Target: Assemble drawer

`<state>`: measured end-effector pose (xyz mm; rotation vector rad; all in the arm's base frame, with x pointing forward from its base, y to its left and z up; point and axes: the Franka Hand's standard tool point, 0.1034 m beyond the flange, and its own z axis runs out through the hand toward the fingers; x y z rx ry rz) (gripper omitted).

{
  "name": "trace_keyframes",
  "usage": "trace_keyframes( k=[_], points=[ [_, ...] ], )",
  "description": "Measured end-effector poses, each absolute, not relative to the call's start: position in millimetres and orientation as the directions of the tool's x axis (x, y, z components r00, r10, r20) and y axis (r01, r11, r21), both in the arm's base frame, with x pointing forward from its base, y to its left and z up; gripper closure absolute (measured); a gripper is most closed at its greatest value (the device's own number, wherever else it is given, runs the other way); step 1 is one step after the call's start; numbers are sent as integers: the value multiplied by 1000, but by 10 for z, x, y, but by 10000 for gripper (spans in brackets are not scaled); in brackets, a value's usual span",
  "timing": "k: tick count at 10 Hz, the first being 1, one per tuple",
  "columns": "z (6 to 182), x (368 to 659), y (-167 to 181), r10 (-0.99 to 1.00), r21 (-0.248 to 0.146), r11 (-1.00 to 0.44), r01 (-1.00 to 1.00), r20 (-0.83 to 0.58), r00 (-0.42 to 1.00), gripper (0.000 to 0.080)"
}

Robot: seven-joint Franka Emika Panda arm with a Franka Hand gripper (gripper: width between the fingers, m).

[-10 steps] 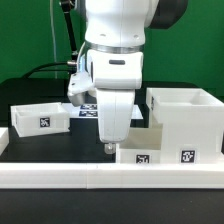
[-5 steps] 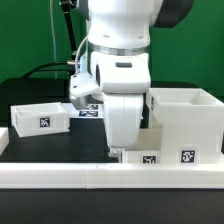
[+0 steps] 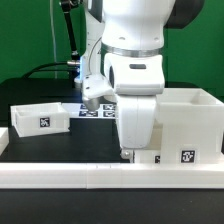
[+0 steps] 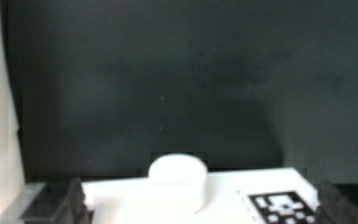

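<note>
- Gripper (image 3: 136, 152) hung wide open, fingers (image 4: 53, 203) straddling a tray (image 4: 211, 205) by the desk's near edge.
- Housing (image 3: 190, 120) stood just beside it; second tray (image 3: 40, 117) sat apart.

Black table (image 3: 45, 147), tray (image 3: 40, 117), housing (image 3: 192, 125), rail (image 3: 60, 180)

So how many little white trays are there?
2. The lone tray sits on the exterior view's left; the second tray lies beside the housing, partly hidden by the housing and the gripper. Others could hide behind it.
</note>
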<state>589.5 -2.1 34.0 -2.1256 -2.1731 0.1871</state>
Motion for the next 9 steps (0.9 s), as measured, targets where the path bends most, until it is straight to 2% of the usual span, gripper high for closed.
trace_keyframes(
  k=[4,7,9],
  points=[
    [321,5740,-215,1000,-166,0,986,-23,-4,151],
    [244,5642,-69,1000,-187,-12,982,-20,8,151],
    [257,5642,-15,999,-190,-44,981,-37,38,151]
  ],
)
